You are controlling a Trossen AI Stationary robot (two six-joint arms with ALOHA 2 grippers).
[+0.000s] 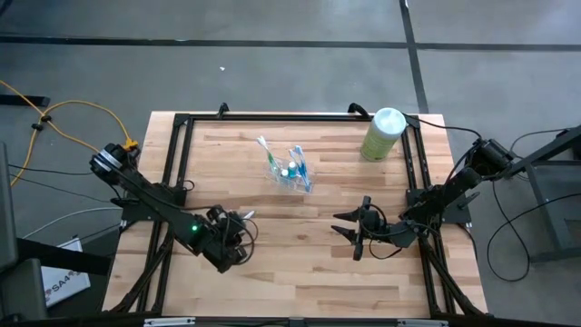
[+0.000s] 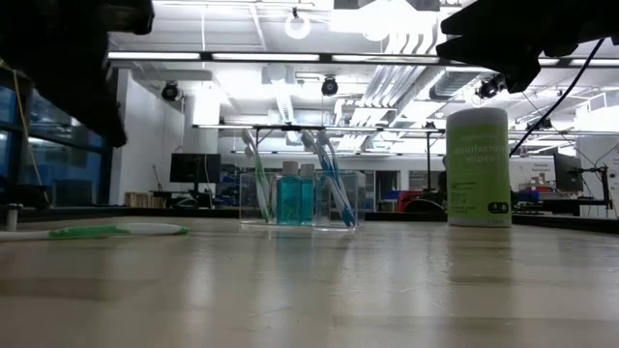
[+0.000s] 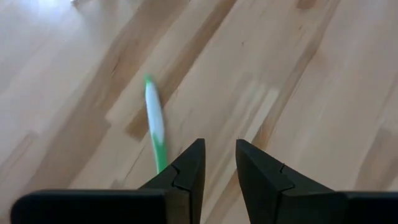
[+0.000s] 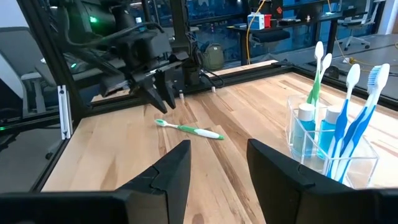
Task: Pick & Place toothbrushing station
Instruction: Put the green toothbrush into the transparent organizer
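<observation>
Left gripper (image 3: 219, 163) fingers narrowly parted, empty, above loose green toothbrush (image 3: 155, 127); right gripper (image 4: 217, 163) fingers partly open, empty.

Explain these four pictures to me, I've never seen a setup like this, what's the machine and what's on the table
Two robot arms work at a wooden table. One picture looks down from above, one looks level across the tabletop, and two come from cameras on the arms' wrists. The left gripper hangs above a loose green-white toothbrush lying flat; its fingers are slightly apart and hold nothing. The right gripper is open and empty. Mid-table stands a clear cup holding toothbrushes and small blue tubes. A pale green canister stands near the far right corner.
</observation>
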